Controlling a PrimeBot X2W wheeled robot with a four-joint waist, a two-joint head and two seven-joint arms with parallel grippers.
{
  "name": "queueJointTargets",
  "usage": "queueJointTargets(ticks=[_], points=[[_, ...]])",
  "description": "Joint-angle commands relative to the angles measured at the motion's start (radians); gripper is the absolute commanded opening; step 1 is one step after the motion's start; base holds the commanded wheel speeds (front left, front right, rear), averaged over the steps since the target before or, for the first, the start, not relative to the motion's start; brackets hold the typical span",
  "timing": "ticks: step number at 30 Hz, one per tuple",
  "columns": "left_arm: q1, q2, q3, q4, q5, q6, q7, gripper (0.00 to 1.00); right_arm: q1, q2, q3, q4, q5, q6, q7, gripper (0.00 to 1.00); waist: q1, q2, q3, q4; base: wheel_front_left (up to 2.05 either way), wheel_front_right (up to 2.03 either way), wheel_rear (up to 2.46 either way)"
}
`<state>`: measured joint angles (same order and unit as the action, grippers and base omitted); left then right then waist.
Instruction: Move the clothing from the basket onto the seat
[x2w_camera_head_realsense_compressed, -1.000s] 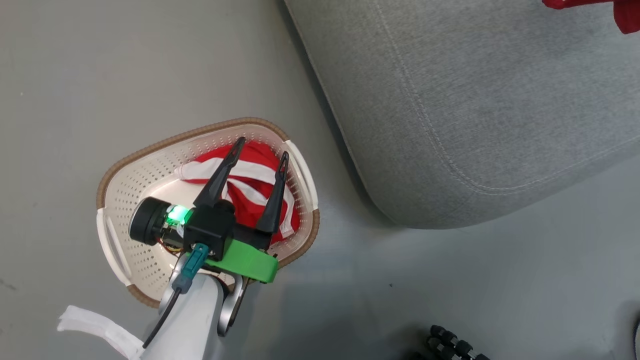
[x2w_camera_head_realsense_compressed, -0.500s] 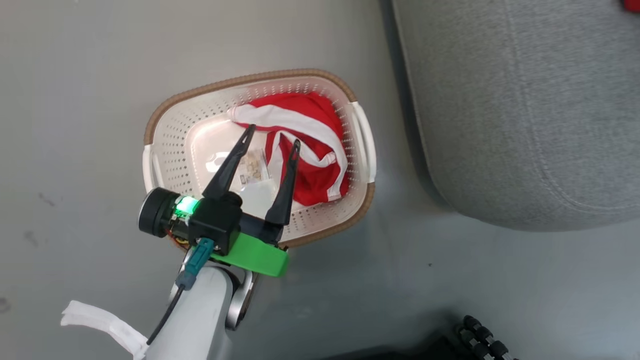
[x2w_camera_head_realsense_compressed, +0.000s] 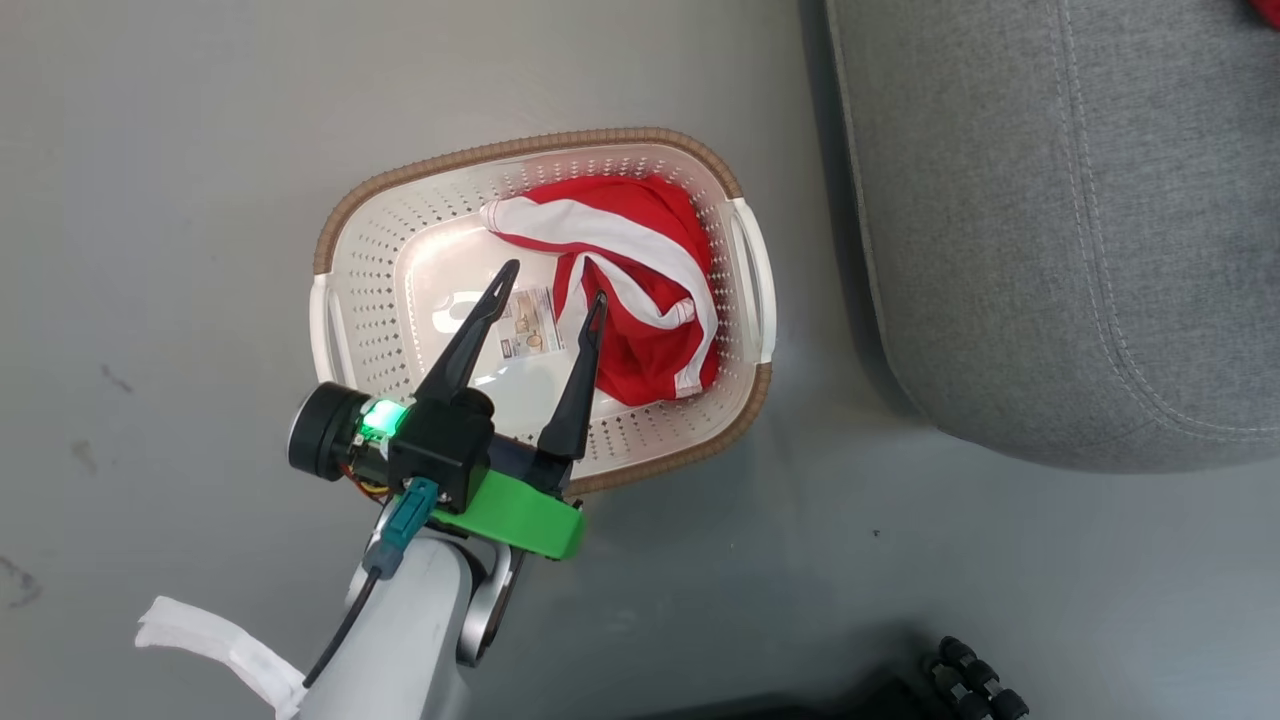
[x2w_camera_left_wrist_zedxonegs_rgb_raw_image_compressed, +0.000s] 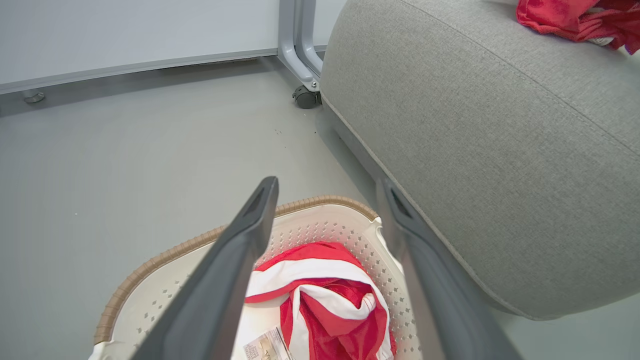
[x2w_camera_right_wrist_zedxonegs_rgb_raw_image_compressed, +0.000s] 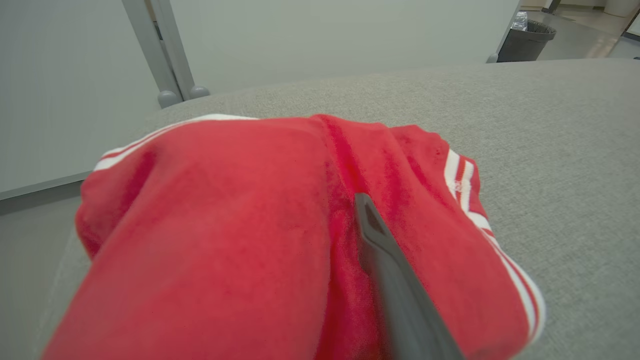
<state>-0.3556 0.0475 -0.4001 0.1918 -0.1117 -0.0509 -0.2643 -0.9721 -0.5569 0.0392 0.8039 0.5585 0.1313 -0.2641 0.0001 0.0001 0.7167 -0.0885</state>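
Left gripper (x2w_camera_head_realsense_compressed: 555, 281) open, nothing btwn its smooth, dark, tapering fingers; tips over the basket (x2w_camera_head_realsense_compressed: 335, 230), cream perforated plastic w/ brown woven-look rim, rounded oblong, long axis across the fingers. Paper label (x2w_camera_head_realsense_compressed: 528, 322) lies btwn the tips. Crumpled striped garment (x2w_camera_head_realsense_compressed: 640, 350), red w/ white bands, is bunched just past the right tip, at the basket end nearest the seat (x2w_camera_head_realsense_compressed: 1000, 200), which is nubbly grey fabric w/ stitched seam. Right gripper (x2w_camera_right_wrist_zedxonegs_rgb_raw_image_compressed: 362, 202): one finger seen against a plush red second garment (x2w_camera_right_wrist_zedxonegs_rgb_raw_image_compressed: 225, 225) lying on the seat; open or closed, can't tell.
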Motion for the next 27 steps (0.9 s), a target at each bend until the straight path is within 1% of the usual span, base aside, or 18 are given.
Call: queueJointTargets(ticks=[1,5,8,11,15,19,23,27], points=[[-0.004,0.005,0.003,0.002,0.007,0.003,0.0,1.0,0.006,-0.011,0.014,0.011,0.027,-0.001,0.0,1.0,-0.0001,-0.0001,-0.028,-0.012,0.0,0.0,0.0],[0.019,0.005,0.011,0.009,0.005,0.0,0.0,1.0,0.028,-0.02,0.076,0.02,0.07,-0.001,0.0,1.0,-0.0001,-0.0001,-0.08,-0.027,0.0,0.0,0.0],[0.039,0.005,0.013,0.018,0.001,-0.011,0.0,1.0,0.056,-0.012,0.126,-0.01,0.122,-0.001,0.0,1.0,-0.0001,-0.0001,-0.139,-0.042,0.0,0.0,0.0],[0.06,0.005,0.009,0.024,-0.008,-0.021,0.0,1.0,0.099,-0.03,0.169,-0.025,0.173,-0.001,-0.001,1.0,-0.0001,-0.0001,-0.196,-0.054,0.0,0.0,0.0],[0.091,0.005,0.018,0.025,-0.041,-0.015,0.0,1.0,0.154,-0.055,0.245,-0.044,0.222,-0.001,0.0,1.0,-0.0001,-0.0001,-0.284,-0.069,0.0,0.0,0.0],[0.126,0.005,0.02,0.024,-0.063,-0.006,0.0,1.0,0.205,-0.081,0.293,-0.082,0.255,-0.001,-0.001,1.0,-0.0001,-0.0001,-0.366,-0.079,0.0,0.0,0.0],[0.159,0.005,0.028,0.018,-0.085,0.007,0.0,1.0,0.26,-0.107,0.307,-0.157,0.268,-0.001,-0.001,1.0,-0.0001,-0.0001,-0.438,-0.074,0.0,0.0,0.0],[0.181,0.005,0.048,0.005,-0.1,0.021,0.0,1.0,0.319,-0.11,0.271,-0.262,0.262,-0.001,0.0,1.0,-0.0001,-0.0001,-0.487,-0.062,0.0,0.0,0.0]])
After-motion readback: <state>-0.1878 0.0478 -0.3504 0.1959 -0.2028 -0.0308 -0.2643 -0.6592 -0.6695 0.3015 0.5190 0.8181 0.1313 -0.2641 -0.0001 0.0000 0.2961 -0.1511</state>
